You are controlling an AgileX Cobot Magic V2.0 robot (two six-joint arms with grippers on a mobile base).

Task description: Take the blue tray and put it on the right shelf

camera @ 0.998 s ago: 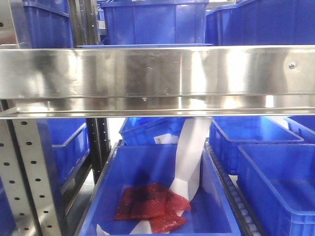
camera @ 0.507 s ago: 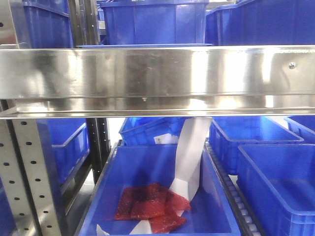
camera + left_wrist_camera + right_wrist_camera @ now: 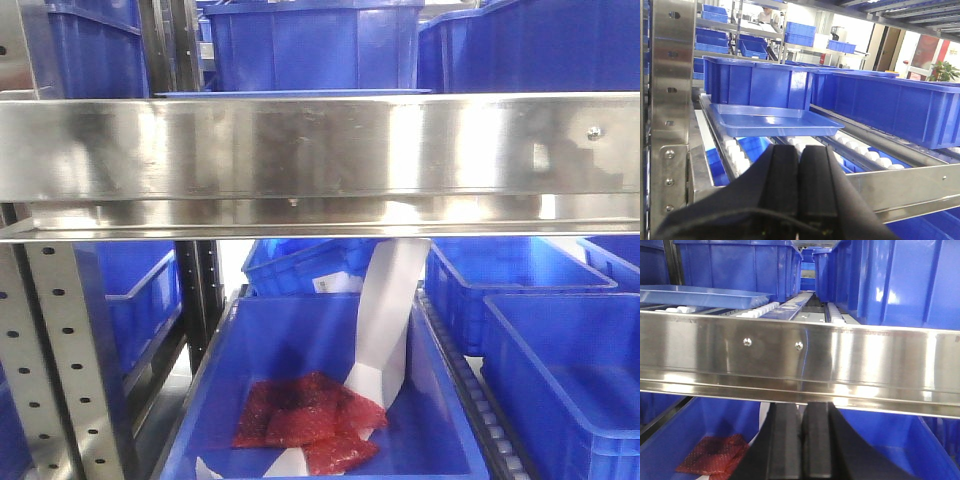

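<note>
The light blue tray (image 3: 772, 119) lies flat on white rollers on the rack level, in front of a deep blue bin. It shows at upper left in the right wrist view (image 3: 700, 295) and as a thin strip above the beam in the front view (image 3: 290, 93). The shelf's shiny steel front beam (image 3: 320, 150) spans the front view and the right wrist view (image 3: 800, 360). My left gripper (image 3: 800, 150) is shut and empty, short of the tray's near edge. My right gripper (image 3: 800, 407) is shut and empty, just below the beam.
Deep dark-blue bins (image 3: 750, 80) (image 3: 890, 280) stand behind and to the right of the tray. A grey perforated upright (image 3: 670, 100) is at the left. Below the beam, a lower bin (image 3: 320, 400) holds red mesh bags (image 3: 305, 420) and a white paper strip (image 3: 385, 320).
Only a reflection at the right end of the steel beam has shifted. The tray and bins have not moved.
</note>
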